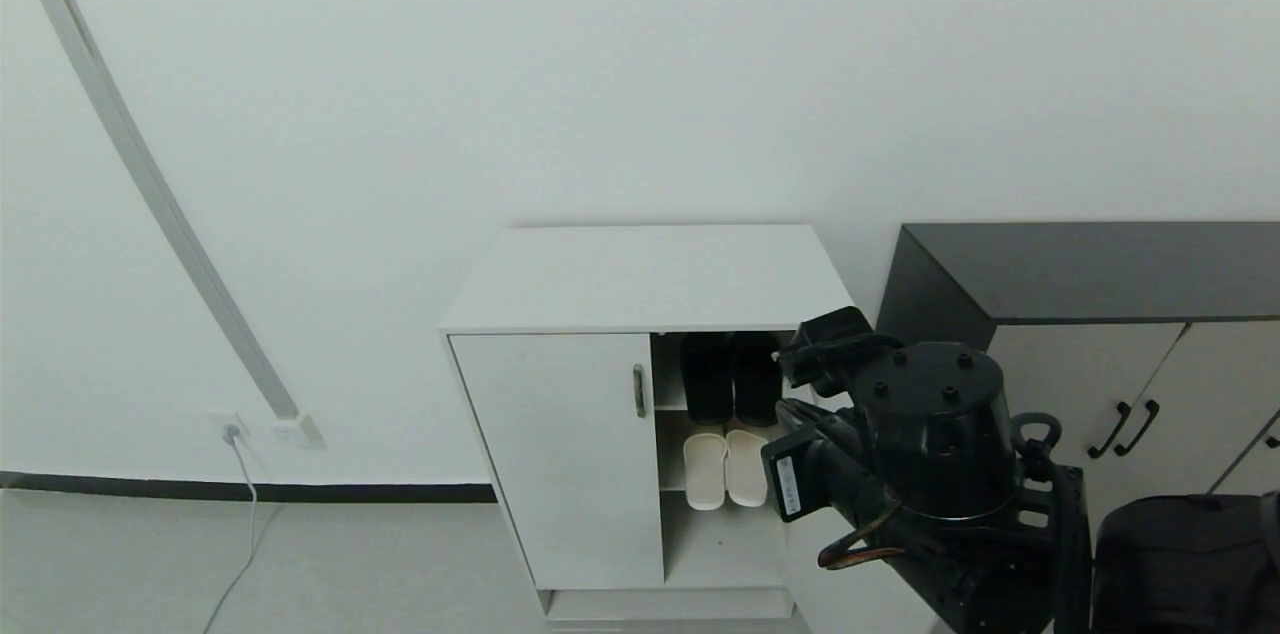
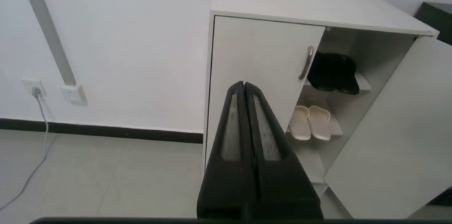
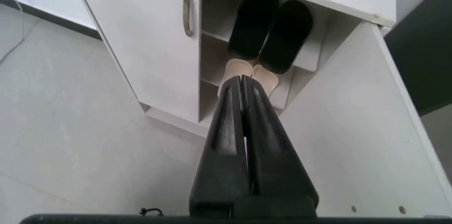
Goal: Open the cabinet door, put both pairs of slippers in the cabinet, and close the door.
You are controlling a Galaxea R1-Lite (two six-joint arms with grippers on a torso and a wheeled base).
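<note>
- cabinet (image 1: pixel 640 279) stands against the wall, left door (image 1: pixel 560 454) closed, right door (image 2: pixel 395 132) swung open.
- black slippers (image 1: pixel 730 376) lie side by side on the upper shelf, white slippers (image 1: pixel 725 469) on the shelf below; each pair's long axis runs front to back.
- left claw (image 2: pixel 244 88) is pinched together, empty, facing the closed door.
- right claw (image 3: pixel 241 81) is pinched together, empty, before the open side.
- label (image 1: pixel 789 486) on the right arm: print too small to read.
</note>
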